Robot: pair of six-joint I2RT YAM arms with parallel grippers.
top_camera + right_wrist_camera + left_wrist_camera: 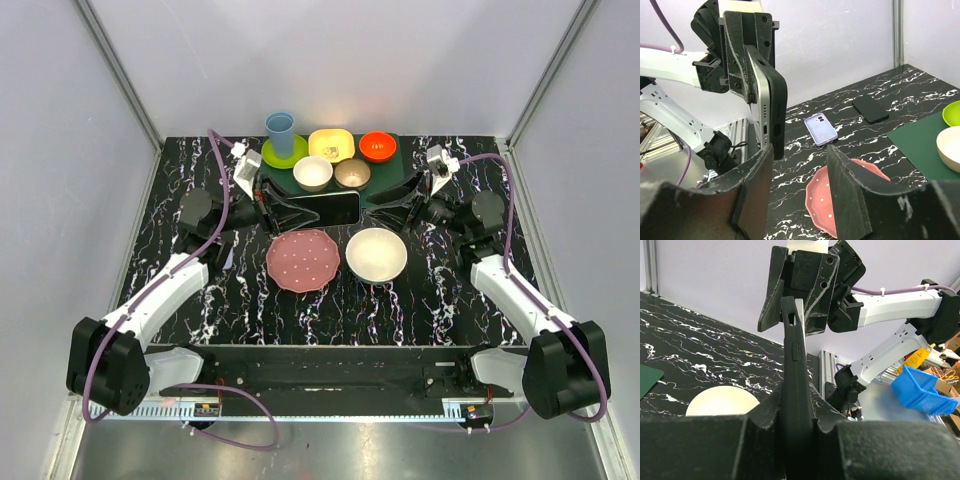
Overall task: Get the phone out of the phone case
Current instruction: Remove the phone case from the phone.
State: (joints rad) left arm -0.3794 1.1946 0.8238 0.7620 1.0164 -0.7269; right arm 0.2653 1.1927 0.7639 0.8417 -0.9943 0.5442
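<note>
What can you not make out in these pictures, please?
Phone screen: left wrist view shows only its edge.
Phone's near end: same view, buried in the left gripper.
Lavender case: top view, mostly behind the left arm.
Small black slab: right wrist view, too small to identify.

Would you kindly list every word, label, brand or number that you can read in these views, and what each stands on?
No text can be read in any view.
Yellow object behind the blue bin: dark marks, too blurred to read.
Marked strip at the table's near edge: too small to read.
On the phone: dark screen, no lettering seen.
</note>
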